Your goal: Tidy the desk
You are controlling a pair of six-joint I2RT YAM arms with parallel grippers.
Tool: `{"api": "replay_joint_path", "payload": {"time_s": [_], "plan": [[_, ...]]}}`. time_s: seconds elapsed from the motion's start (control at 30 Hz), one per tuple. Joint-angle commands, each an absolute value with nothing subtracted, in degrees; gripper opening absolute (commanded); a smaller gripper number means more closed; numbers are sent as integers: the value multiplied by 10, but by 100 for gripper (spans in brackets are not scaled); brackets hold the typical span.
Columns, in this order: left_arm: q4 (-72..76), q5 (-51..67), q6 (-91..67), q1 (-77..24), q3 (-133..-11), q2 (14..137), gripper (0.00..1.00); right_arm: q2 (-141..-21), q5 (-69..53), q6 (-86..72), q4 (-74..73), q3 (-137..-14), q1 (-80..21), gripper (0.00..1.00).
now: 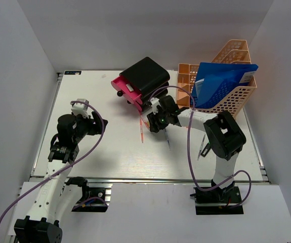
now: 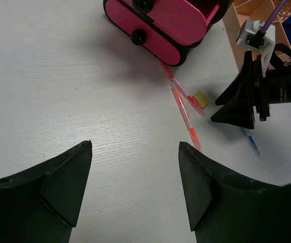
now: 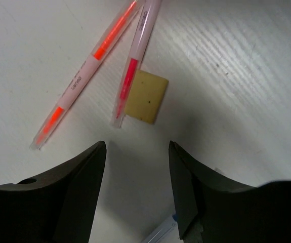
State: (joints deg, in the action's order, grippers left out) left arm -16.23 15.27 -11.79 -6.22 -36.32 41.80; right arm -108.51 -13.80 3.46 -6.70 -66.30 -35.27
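White and matte, the desk (image 1: 110, 157) fills the middle of the top view, with a silver rail along its near edge. At its far side sit a black-and-pink drawer box (image 1: 142, 81) and a peach mesh rack (image 1: 234, 96) holding a blue folder (image 1: 221, 83).

The right gripper (image 3: 136, 147) hovers low over the desk in front of the drawer box. Its fingers are spread with nothing between them. Just beyond its tips lie 2 translucent pens, an orange-cored pen (image 3: 87, 78) and a pink-cored pen (image 3: 135, 66), and both run off the top of the right wrist view. The lower end of the pink-cored pen touches the left edge of a small tan square (image 3: 146, 96). I cannot tell what that square is, and the print on the orange-cored pen is too small to read. A blue-tipped pen (image 3: 160, 234) peeks out at the bottom of that view, mostly cut off under the gripper's finger.

From above, the right wrist hides the tan square. 1 more pen (image 1: 202, 147) lies beside the right arm.

The left gripper (image 2: 135, 147) is held over bare desk on the left, well apart from the pens. Its fingers are parted wide and hold nothing. In its view the drawer box is cut off at the top.
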Motion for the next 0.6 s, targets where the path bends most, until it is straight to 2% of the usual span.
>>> {"api": "replay_joint_path", "payload": {"time_s": [0.0, 0.13, 0.57], "plan": [[-154, 155, -113, -61, -374, 415, 79, -1079, -135, 4, -9, -682, -354, 58], [-153, 156, -113, -61, -374, 413, 79, -1067, -122, -11, 53, -657, -352, 57], [-154, 157, -113, -61, -373, 411, 79, -1116, -103, -15, 83, -665, -355, 52]]}}
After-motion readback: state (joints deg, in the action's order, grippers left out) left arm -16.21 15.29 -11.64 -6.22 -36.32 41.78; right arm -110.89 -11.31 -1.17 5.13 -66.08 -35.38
